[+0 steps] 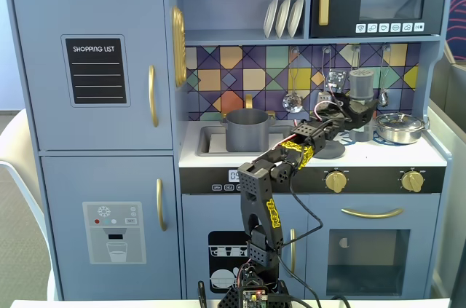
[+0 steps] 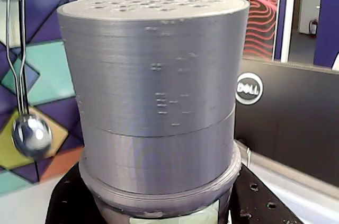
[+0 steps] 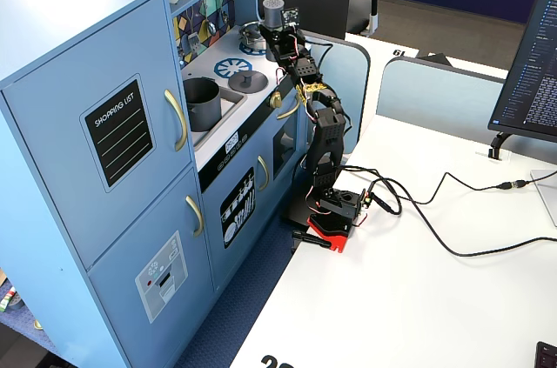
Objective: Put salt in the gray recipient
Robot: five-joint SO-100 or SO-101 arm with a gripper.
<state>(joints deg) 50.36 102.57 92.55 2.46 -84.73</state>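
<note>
Salt (image 2: 153,102) fills wrist view; hand (image 1: 362,115) fingers show on both sides of its base.

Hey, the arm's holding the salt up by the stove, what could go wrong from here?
The pincer grips the salt shaker low, so the tall shaker may tip or slip. The lid lies on the way to the gray pot and could get knocked. The steel pan sits close.
</note>
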